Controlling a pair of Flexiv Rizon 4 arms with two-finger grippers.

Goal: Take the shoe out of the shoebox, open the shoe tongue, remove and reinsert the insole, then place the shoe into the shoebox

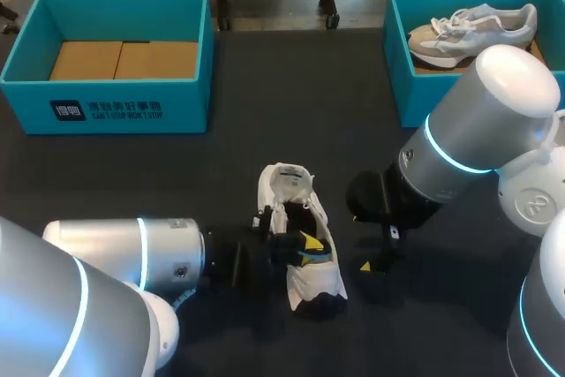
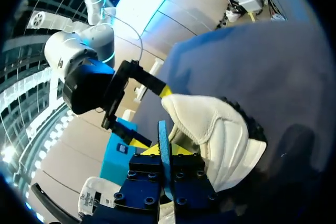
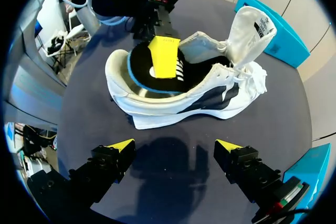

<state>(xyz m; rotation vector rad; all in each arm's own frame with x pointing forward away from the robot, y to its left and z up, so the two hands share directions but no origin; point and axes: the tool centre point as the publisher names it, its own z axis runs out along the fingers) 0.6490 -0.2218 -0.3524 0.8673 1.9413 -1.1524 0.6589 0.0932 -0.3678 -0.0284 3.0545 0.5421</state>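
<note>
the dark table [image 1: 265, 86] bears a white shoe [image 1: 318, 282], a left shoebox [image 1: 106, 110] and a right shoebox [image 1: 408, 99].

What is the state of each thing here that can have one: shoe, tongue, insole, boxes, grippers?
shoe: out of the box, on its sole on the table.
shoe tongue: pulled open, standing up.
insole: heel end lifted, partly in the shoe.
left gripper: shut on the insole.
right gripper: open, empty, beside the shoe.
left shoebox: open, no shoe inside.
right shoebox: open, holds another shoe.
</note>
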